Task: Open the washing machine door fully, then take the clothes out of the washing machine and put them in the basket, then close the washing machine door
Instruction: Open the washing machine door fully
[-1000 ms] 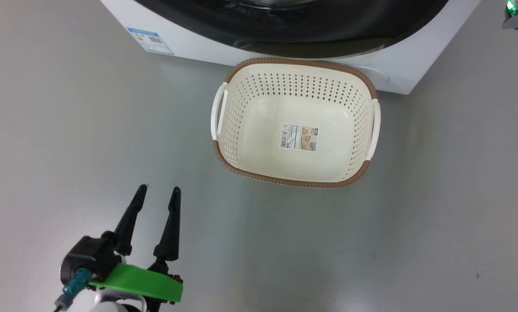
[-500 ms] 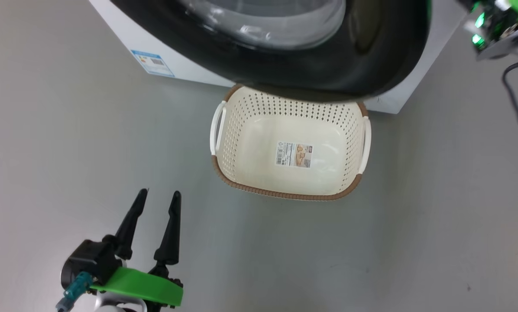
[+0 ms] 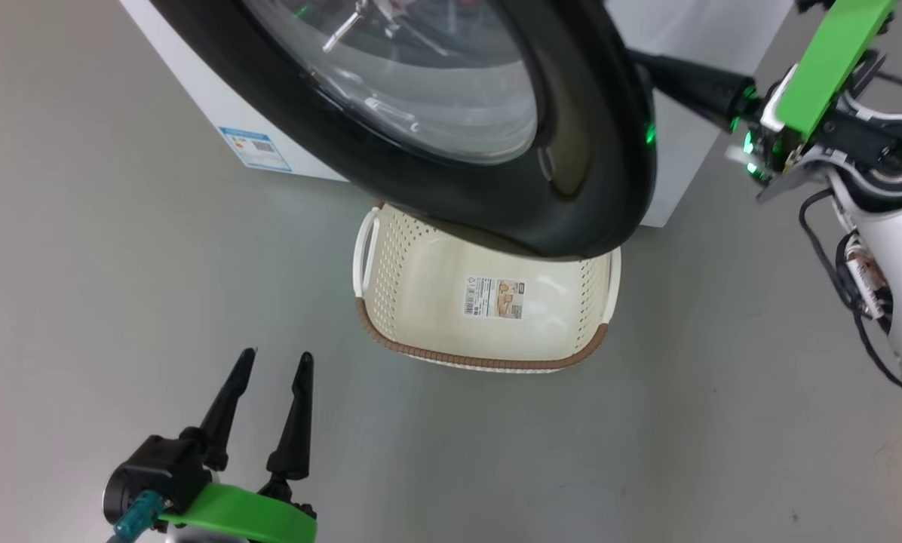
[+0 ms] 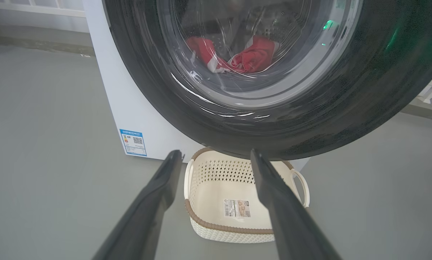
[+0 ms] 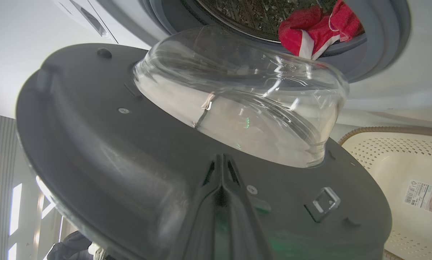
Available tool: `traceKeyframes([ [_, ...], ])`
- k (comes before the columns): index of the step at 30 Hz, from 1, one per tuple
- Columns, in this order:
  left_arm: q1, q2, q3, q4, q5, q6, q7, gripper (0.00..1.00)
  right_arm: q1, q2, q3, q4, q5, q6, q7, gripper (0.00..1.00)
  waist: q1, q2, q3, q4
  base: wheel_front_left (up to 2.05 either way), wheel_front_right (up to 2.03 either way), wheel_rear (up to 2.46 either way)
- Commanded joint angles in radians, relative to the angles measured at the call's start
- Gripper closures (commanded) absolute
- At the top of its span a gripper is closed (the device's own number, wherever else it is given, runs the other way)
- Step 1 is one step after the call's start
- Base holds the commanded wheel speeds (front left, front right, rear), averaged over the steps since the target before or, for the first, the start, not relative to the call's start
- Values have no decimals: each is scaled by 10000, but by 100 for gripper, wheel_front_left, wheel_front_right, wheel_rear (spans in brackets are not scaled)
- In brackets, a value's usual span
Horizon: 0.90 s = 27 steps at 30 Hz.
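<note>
Black-rimmed door [image 3: 587, 151] hangs half open over the basket [image 3: 481, 358], and your right gripper [image 5: 221, 159], fingers together, lies behind its right edge, far nearer to the door than your spread left gripper [image 3: 277, 354].

Blue label [image 4: 133, 142] on washing machine [image 4: 129, 90], paper label [image 4: 237, 208] in basket [image 4: 216, 226]: print apparently unreadable.

You see the washing machine door [image 3: 572, 151] swung partly open (black rim, clear bowl), overhanging the cream basket [image 3: 481, 358]. Red clothes [image 4: 254, 57] lie inside the washing machine [image 3: 232, 105].
</note>
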Motion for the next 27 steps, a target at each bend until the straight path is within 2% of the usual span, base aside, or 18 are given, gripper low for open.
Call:
traceKeyframes([
  [1,173,166,368,-268,63,-54,-124,0,215,198,103,-335,-57,67,106,100,0,-1,-88,-68,0,0,0],
  [13,299,166,407,-425,127,-54,-124,0,937,480,97,-1067,-70,67,464,100,0,-1,-252,-202,0,0,0],
  [21,281,166,449,-481,108,-54,-124,0,1176,493,-247,-1278,-644,67,-432,100,0,-1,-301,-217,0,0,0],
  [22,288,166,457,-477,107,-54,-124,0,1232,495,-310,-1264,-747,67,-644,96,0,-1,-326,-225,0,0,0],
  [23,304,166,470,-469,109,-54,-124,0,1307,513,-335,-1270,-813,67,-765,97,0,-1,-377,-243,0,0,0],
  [24,323,166,478,-464,112,-54,-124,0,1389,517,-377,-1290,-873,67,-899,89,0,-1,-407,-255,0,0,0],
  [25,335,166,485,-466,118,-54,-124,0,1471,516,-439,-1291,-940,67,-1074,73,0,-1,-426,-271,0,0,0],
  [27,355,166,475,-465,144,-54,-124,0,1672,500,-499,-1315,-1053,67,-1306,63,0,-1,-492,-301,0,0,0],
])
